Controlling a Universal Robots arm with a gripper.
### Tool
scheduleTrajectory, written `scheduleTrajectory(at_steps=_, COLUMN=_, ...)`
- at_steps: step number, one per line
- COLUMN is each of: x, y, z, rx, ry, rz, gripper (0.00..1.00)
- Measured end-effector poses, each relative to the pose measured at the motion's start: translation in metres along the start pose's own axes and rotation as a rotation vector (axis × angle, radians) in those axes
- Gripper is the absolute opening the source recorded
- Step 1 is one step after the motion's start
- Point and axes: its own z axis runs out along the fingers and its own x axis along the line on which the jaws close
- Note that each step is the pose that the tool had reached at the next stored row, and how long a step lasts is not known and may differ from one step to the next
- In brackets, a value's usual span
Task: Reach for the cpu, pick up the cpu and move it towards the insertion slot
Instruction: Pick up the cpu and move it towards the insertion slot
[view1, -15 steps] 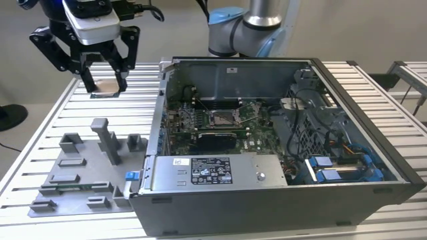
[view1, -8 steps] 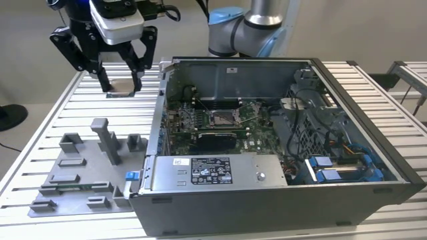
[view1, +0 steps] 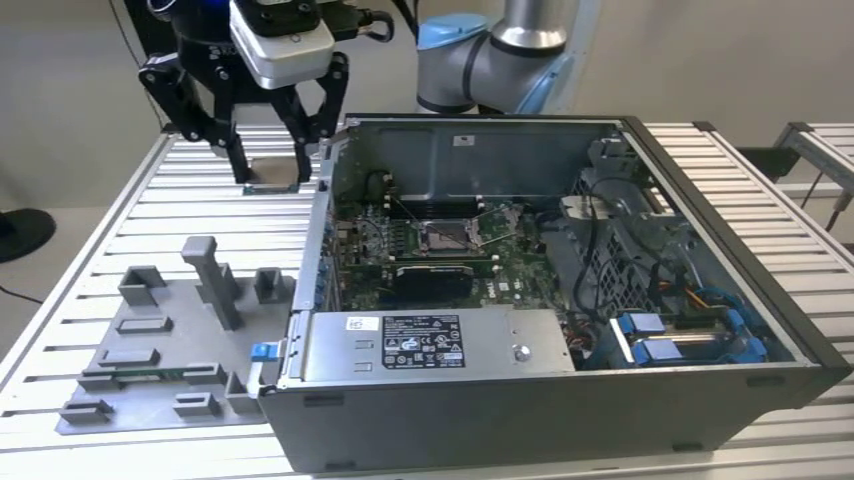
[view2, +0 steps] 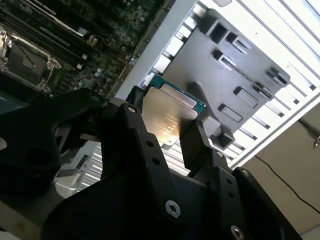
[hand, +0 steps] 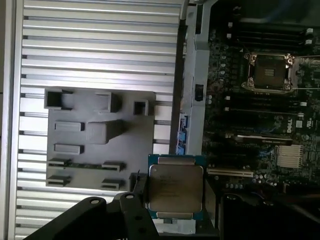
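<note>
Gripper (view1: 278, 166) clamped on the cpu (view1: 275, 177), over the slatted table (view1: 160, 205) at the exterior view's left of the open case (view1: 561, 400); insertion slot (view1: 447, 236) well apart inside. Second wrist view: fingers (view2: 194, 142) pinch the cpu (view2: 167, 116) edges. First wrist view: cpu (hand: 175, 186) beside the case wall (hand: 192, 75), slot (hand: 268, 72) distant.

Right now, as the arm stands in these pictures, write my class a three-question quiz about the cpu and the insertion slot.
1. True or false: the end effector is shut on the cpu.
2. In the exterior view the cpu hangs: A) on the floor; B) over the slatted table, beside the computer case; C) inside a drawer.
3. Short answer: is the insertion slot occupied or empty?
Key: 1 true; 2 B; 3 empty.
</note>
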Motion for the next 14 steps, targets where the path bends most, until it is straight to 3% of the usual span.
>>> scheduleTrajectory(at_steps=14, x=-0.0487, y=-0.0020, z=-0.0003, rx=0.0000, ry=0.0000, rz=0.000, gripper=0.00)
